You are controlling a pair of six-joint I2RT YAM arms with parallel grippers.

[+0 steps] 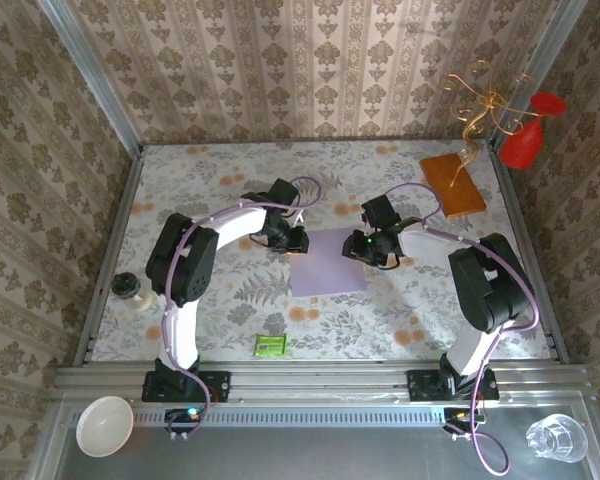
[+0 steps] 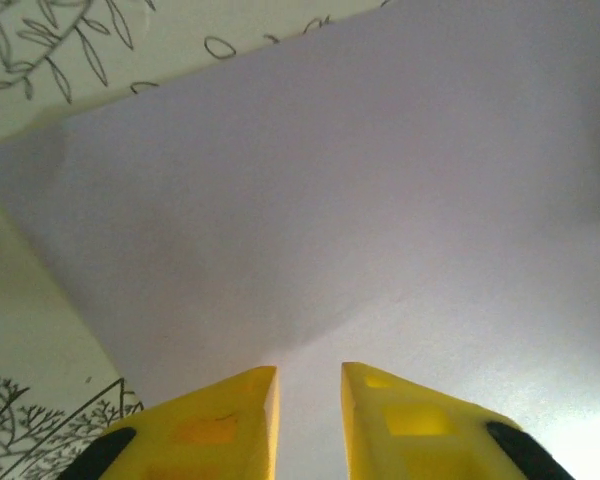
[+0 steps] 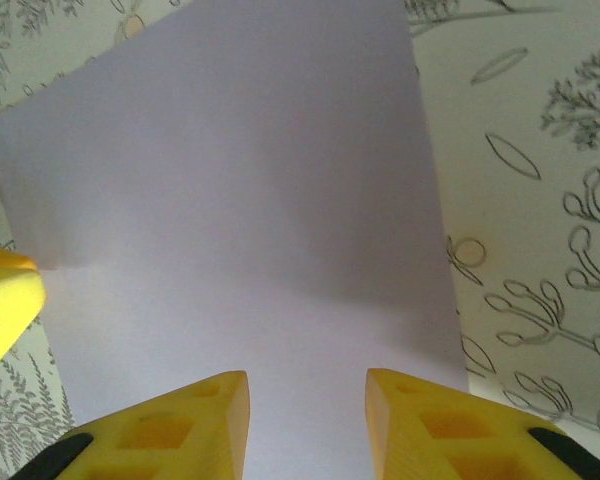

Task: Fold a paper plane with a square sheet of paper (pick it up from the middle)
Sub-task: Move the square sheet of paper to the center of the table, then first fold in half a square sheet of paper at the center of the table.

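table (image 1: 200,180) open beyond paper (image 1: 325,268), board (image 1: 453,184) far-right

Left arm (image 1: 192,255) and right arm (image 1: 488,280) both elbow inward, wrists meeting near frame centre. Left gripper (image 2: 308,374): jaws a narrow slit apart. Right gripper (image 3: 307,378): jaws wider, partly open.

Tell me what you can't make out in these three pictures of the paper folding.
- Top external: the left gripper and right gripper cover the far corners of the lavender sheet.
- Wrist views: the sheet runs off the bottom edge behind the yellow fingers; contact with it unclear.
- Top external: print on the green packet is too small.
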